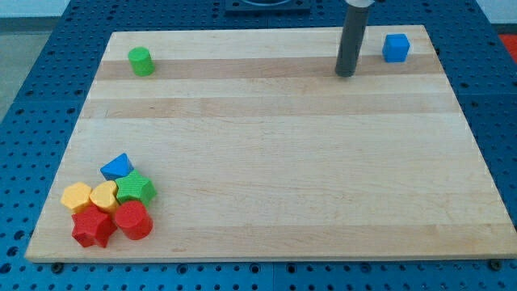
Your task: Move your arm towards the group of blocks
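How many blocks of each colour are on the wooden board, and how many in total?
Blue: 2, the blue cube and the blue triangular block
Green: 2, the green cylinder and the green star block
Yellow: 2, the yellow hexagonal block and the yellow heart block
Red: 2, the red star block and the red cylinder
Total: 8

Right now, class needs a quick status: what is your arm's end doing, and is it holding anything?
No gripper here: my tip is a bare rod end, holding nothing.
It touches no block, just left of the blue cube, far from the group at the view's bottom left.
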Action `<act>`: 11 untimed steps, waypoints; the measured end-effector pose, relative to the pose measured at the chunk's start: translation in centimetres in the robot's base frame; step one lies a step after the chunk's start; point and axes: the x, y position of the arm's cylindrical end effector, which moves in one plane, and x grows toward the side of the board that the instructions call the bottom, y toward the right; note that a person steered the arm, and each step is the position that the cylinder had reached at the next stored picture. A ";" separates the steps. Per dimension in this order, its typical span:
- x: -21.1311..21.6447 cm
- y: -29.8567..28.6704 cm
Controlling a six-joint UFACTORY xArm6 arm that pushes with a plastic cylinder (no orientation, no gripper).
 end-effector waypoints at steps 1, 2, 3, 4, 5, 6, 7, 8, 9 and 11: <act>0.0 -2.1; 0.0 -4.0; 0.0 -6.0; 0.0 -8.1; 0.2 -10.6; 0.4 -13.7; 1.3 -17.3; 3.5 -21.6; 6.5 -26.2; 10.6 -33.6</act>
